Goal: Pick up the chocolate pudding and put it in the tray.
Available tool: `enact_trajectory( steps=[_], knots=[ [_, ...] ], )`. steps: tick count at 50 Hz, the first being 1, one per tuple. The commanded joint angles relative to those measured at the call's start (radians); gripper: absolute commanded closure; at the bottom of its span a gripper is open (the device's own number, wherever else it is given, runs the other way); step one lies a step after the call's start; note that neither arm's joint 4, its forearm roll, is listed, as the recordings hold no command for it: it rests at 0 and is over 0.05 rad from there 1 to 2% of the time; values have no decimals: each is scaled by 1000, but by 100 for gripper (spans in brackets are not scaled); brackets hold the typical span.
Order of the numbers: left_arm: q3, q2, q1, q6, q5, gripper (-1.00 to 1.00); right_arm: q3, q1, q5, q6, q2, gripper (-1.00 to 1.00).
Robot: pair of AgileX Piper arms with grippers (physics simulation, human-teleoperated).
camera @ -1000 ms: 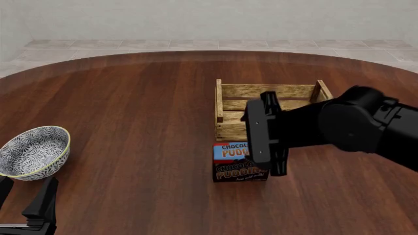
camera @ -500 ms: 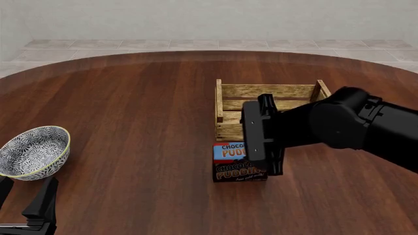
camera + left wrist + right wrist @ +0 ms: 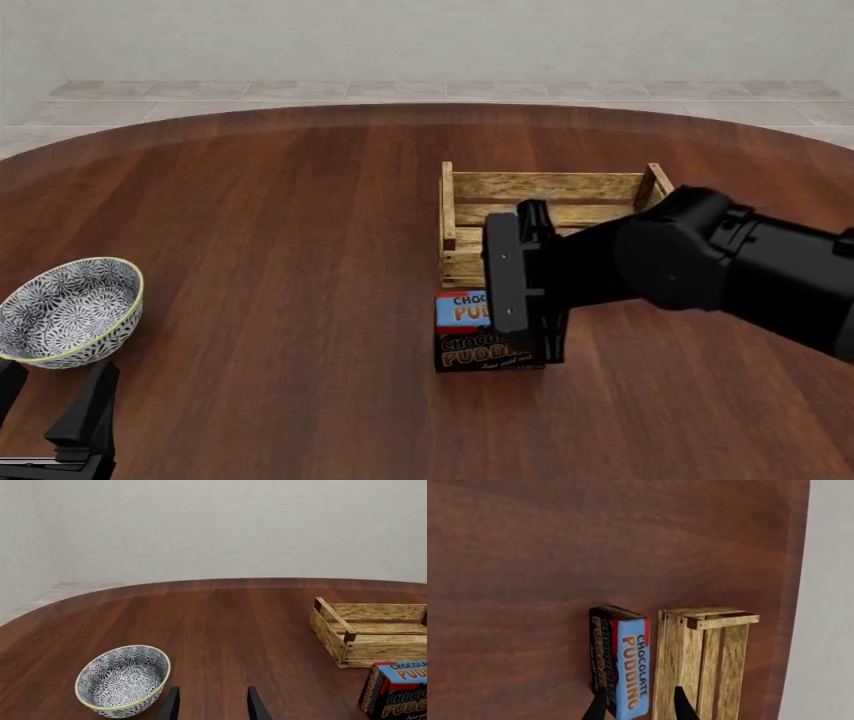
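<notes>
The chocolate pudding (image 3: 465,336) is a small carton with a blue top and brown front, standing on the table just in front of the tray (image 3: 550,188), a light wooden slat crate. My right gripper (image 3: 525,338) hangs over the carton's right part and hides it in the front view. In the right wrist view the pudding (image 3: 622,661) lies beside the tray (image 3: 710,665), and the right gripper (image 3: 638,708) is open, one finger over the carton's brown side, the other over the tray's edge. My left gripper (image 3: 212,707) is open and holds nothing.
A blue-white patterned bowl (image 3: 67,311) stands at the left near the front edge, also seen as the bowl (image 3: 123,680) just beyond the left fingers. The left gripper (image 3: 48,405) rests below it at the bottom left corner. The round table's far edge (image 3: 427,110) curves behind the tray.
My right arm has shifted left and lower over the pudding, covering more of the carton's right side. The left arm, bowl, tray and carton have not moved.
</notes>
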Motion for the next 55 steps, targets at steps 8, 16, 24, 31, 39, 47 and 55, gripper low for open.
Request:
enact_trajectory(
  steps=[8, 16, 24, 31, 39, 47, 55],
  knots=[
    [0, 0, 0, 0, 0, -100, 13, 6, -30, 24, 16, -100],
    [0, 0, 0, 0, 0, -100, 30, 14, -49, 36, 22, -100],
    [0, 0, 0, 0, 0, -100, 37, 13, -60, 46, 26, -100],
    [0, 0, 0, 0, 0, -100, 46, 11, -73, 57, 29, -100],
    [0, 0, 0, 0, 0, -100, 51, 0, -80, 57, 34, -100],
    [0, 0, 0, 0, 0, -100, 48, -23, -84, 51, 49, -100],
    [0, 0, 0, 0, 0, -100, 38, -30, -93, 59, 59, -100]
  ],
)
